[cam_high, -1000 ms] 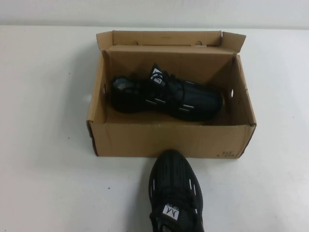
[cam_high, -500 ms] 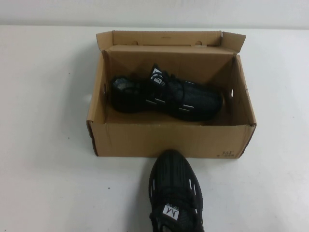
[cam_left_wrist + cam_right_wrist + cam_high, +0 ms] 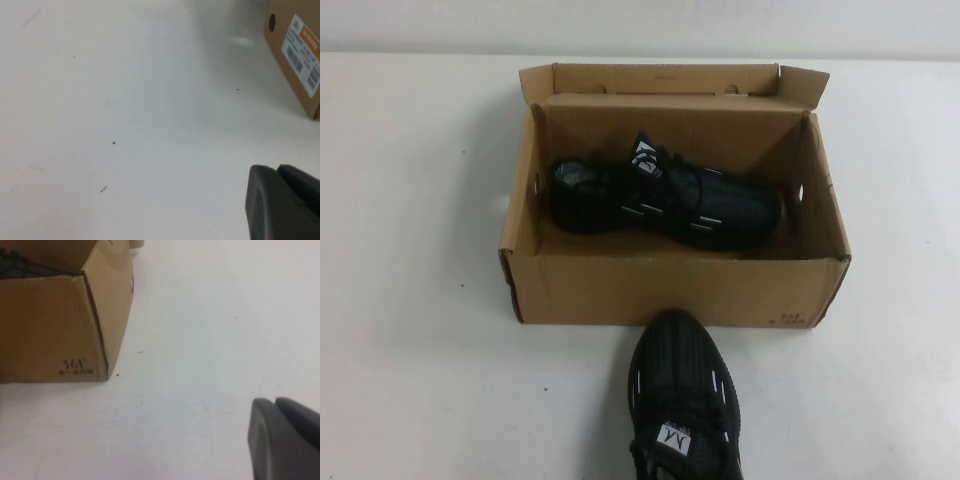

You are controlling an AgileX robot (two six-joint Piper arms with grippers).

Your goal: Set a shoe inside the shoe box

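While both arms sit off the high view, the box stands open mid-bench: brown corrugated card, rectangular, flap lid folded up at the far side, small round holes in the end walls, printed white barcode label on one outer wall. Inside lies a shoe, black ribbed knit w/ short white dashes on its flank and a white tongue label, on its sole, heel toward robot's left, toe toward robot's right, resting along the box floor. A 2nd shoe, same make, sits on the bench just outside the near wall, toe almost touching the card, heel cut off by the frame edge. Bench is smooth, white, matte, w/ a few dark specks. Left gripper: dark moulded plastic, low over bare bench, well left of the box; shut on nothing. Right gripper: same form, near the box's right near corner, holding nothing visible; likewise shut.
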